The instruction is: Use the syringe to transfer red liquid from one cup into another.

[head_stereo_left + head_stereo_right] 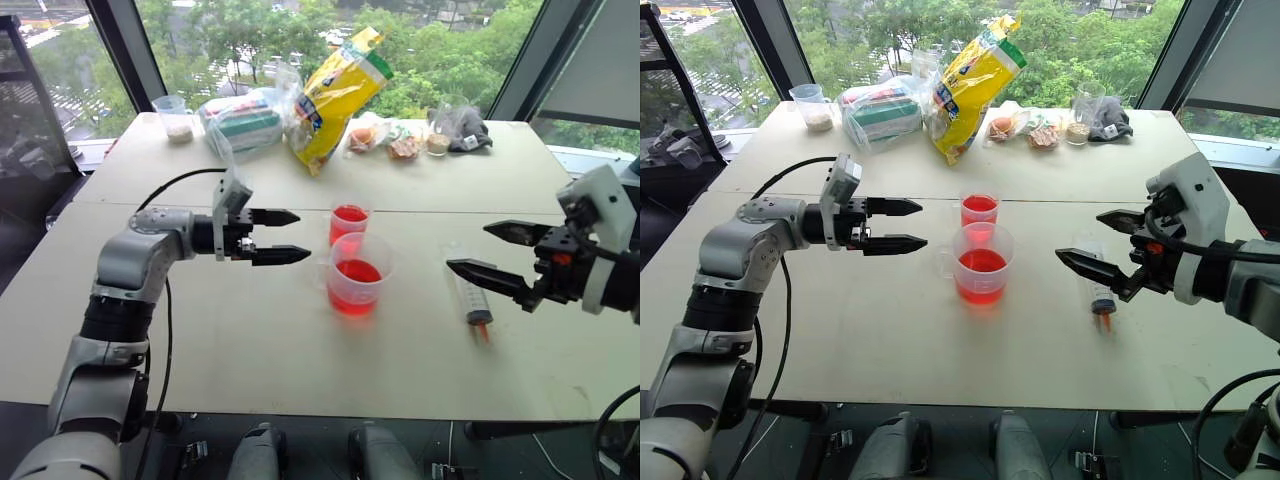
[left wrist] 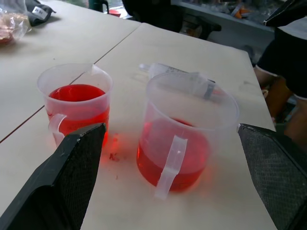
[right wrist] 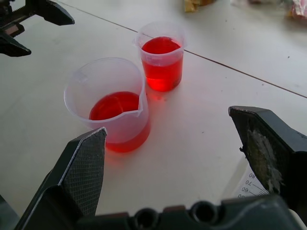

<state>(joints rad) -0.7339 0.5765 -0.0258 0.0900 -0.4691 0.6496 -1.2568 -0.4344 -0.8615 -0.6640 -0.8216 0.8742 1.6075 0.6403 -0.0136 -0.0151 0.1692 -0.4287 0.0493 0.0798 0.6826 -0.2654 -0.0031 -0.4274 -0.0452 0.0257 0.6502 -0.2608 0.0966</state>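
"Right gripper (image 1: 478,250) is the closest thing. Is it holding anything?"

"No. Its two black fingers are spread wide apart and nothing is between them. It hangs in the air above the table (image 1: 250,330), pointing toward the cups."

"Where is the syringe?"

"The syringe (image 1: 472,300) lies flat on the table, just under and a little behind the right gripper's lower finger. No finger touches it. Its small orange-red tip points toward the near edge of the table."

"And the other arm?"

"The left gripper (image 1: 285,236) is on the other side of the cups. Its fingers are wide apart too, and they hold nothing. It points sideways at the cups and stops a bit short of them."

"Tell me about the cups."

"Two clear cups stand in the middle of the table, between the two grippers. The wide measuring cup (image 1: 357,273) with the little handle is nearer. It has red liquid (image 1: 356,272) in the bottom part. The narrow cup (image 1: 349,222) stands just behind it, very close, and its red liquid comes up to about two thirds."

"What is at the far side of the table?"

"A yellow bag (image 1: 335,95) leaning up, some clear plastic bags (image 1: 243,122) with things inside, and a small cup of beige grains (image 1: 176,117) near the far left corner."
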